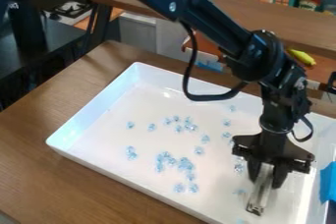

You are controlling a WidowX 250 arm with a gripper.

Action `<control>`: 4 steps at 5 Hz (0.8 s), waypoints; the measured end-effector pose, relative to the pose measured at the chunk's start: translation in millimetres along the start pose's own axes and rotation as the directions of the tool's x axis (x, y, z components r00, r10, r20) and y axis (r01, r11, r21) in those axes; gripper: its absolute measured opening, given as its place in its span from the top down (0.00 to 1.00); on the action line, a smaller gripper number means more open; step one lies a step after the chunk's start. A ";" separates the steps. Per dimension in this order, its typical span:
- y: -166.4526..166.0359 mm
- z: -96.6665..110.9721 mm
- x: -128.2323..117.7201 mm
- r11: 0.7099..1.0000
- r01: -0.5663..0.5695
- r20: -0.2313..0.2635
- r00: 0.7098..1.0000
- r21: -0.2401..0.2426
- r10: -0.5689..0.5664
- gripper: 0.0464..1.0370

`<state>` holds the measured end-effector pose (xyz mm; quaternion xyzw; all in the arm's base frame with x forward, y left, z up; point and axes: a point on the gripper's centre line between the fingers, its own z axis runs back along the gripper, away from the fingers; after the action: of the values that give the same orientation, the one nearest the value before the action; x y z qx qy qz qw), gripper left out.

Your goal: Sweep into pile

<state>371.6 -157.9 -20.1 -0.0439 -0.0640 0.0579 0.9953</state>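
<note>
The black gripper (267, 171) hangs over the right part of the white tray (98, 115), its fingers closed on the top of a grey, bar-shaped sweeping tool (261, 192). The tool slants down toward the tray's near right side, its lower end at or close to the tray floor. Small clear-blue pieces lie scattered over the tray: a loose cluster (165, 160) near the middle, a smaller group (187, 124) behind it, and single ones to the left. A few pieces (238, 167) lie just left of the gripper, and some may be hidden behind it.
The tray has raised walls and rests on a brown wooden table (39, 144). Blue tape or cloth (328, 181) is at the tray's right edge. Behind stands a wooden shelf (263, 14) with a yellow toy banana (302, 57) below it. The arm's dark cable loops over the tray's back wall.
</note>
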 end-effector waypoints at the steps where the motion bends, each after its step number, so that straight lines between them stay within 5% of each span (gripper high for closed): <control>1: 7.8 0.5 0.3 1.000 -0.010 0.000 1.000 0.000 0.010 0.65; 4: 74.4 1.9 17.4 0.999 -0.041 0.017 0.999 0.004 0.041 0.66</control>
<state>380.3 -82.1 -23.1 -0.0427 -0.0713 0.0790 0.9934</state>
